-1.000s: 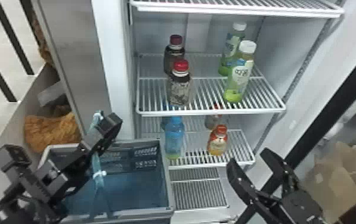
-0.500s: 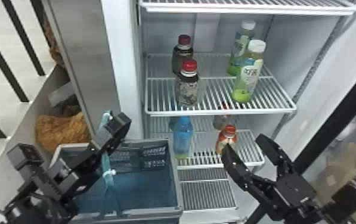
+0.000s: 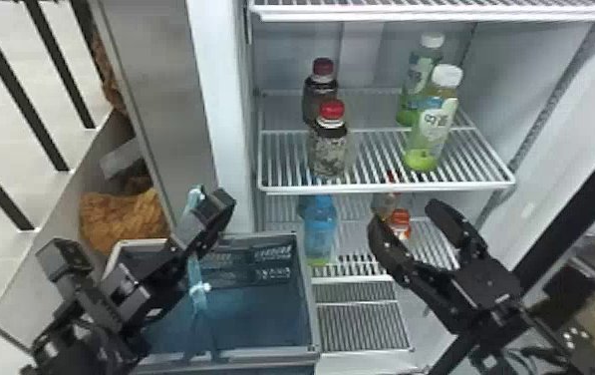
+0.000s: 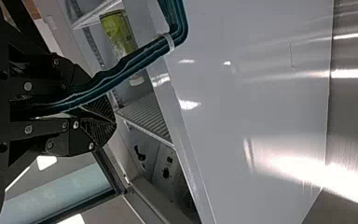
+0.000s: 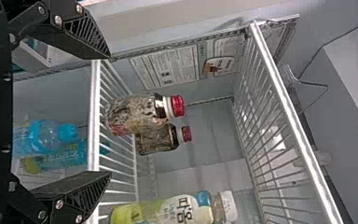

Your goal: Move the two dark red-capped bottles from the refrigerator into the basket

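Observation:
In the head view, my right gripper (image 3: pixel 404 214) stands open below the front edge of the fridge's middle shelf (image 3: pixel 385 187). On that shelf's left side are the front dark red-capped bottle (image 3: pixel 330 149) and the rear one (image 3: pixel 315 92), both upright. The right wrist view has my right gripper (image 5: pixel 108 115) with its fingers apart, the front bottle (image 5: pixel 135 114) and rear bottle (image 5: pixel 161 140) beyond them. My left gripper (image 3: pixel 216 209) is over the basket (image 3: pixel 313 299) at left, shut on its teal strap (image 3: pixel 195 272); the left wrist view has the left gripper (image 4: pixel 105 122) pinching the strap (image 4: pixel 135 63).
Two white-capped green bottles (image 3: pixel 430 129) stand on the right of the same shelf. Below are a blue bottle (image 3: pixel 320 229) and an orange-capped one (image 3: pixel 400 224). Another rack (image 3: pixel 440 12) crosses above. The fridge's white side post (image 3: pixel 226 99) rises behind the basket.
The right gripper has moved forward and to the left relative to the shelf, staying open. The whole scene, basket and fridge, has shifted rightward in the head view.

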You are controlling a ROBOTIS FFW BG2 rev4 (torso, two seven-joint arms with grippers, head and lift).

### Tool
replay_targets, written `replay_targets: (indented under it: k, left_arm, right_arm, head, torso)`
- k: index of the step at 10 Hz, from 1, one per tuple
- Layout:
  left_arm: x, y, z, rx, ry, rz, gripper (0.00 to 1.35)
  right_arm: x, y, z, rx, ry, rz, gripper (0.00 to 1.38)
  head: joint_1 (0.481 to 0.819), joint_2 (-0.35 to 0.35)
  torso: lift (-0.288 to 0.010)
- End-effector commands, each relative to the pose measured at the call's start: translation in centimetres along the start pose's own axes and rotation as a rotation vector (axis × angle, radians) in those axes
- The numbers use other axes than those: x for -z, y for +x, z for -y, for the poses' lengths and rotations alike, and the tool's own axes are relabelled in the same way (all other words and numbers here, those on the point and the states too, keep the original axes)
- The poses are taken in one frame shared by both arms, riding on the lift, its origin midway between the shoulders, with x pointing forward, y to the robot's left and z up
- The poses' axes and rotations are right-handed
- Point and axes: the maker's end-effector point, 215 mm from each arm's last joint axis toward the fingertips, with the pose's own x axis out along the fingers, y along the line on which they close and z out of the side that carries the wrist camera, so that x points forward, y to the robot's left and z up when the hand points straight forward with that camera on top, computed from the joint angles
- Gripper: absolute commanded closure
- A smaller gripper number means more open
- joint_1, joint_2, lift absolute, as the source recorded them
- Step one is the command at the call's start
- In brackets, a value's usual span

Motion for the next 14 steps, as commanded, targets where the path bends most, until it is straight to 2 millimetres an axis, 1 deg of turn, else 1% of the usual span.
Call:
replay_targets:
  k: [1, 4, 7, 10, 13, 14]
  left_arm:
    - [-0.1, 0.1, 0.1, 0.002, 0.001, 0.0, 1.2]
    - [-0.1, 0.1, 0.1, 0.001, 0.002, -0.001, 1.2]
    - [0.0, 0.1, 0.0, 0.001, 0.002, -0.004, 1.2]
    - [0.0, 0.1, 0.0, 0.0, 0.002, -0.005, 1.2]
    - [0.0, 0.1, 0.1, 0.002, 0.001, -0.004, 1.2]
    - [0.0, 0.2, 0.1, 0.003, 0.002, -0.007, 1.2]
  right_arm:
    - [-0.3, 1.4, -0.3, -0.017, -0.012, 0.001, 0.21]
    - [-0.3, 3.9, -1.2, -0.047, -0.032, -0.019, 0.21]
    - [-0.5, 6.2, -1.1, -0.044, -0.049, -0.032, 0.21]
    - [-0.1, 8.3, -1.1, -0.045, -0.056, -0.045, 0.21]
    - [0.8, 10.3, -1.1, -0.047, -0.057, -0.069, 0.21]
    - [0.5, 10.8, -1.1, -0.041, -0.059, -0.068, 0.21]
  head:
    - [0.695, -0.024]
    - [0.695, -0.002]
    - [0.695, 0.019]
    - [0.695, 0.029]
    - [0.695, 0.044]
    - [0.695, 0.047]
  torso:
    - [-0.034]
    - [-0.034]
    - [-0.034]
    - [-0.034]
    - [-0.034]
    - [-0.034]
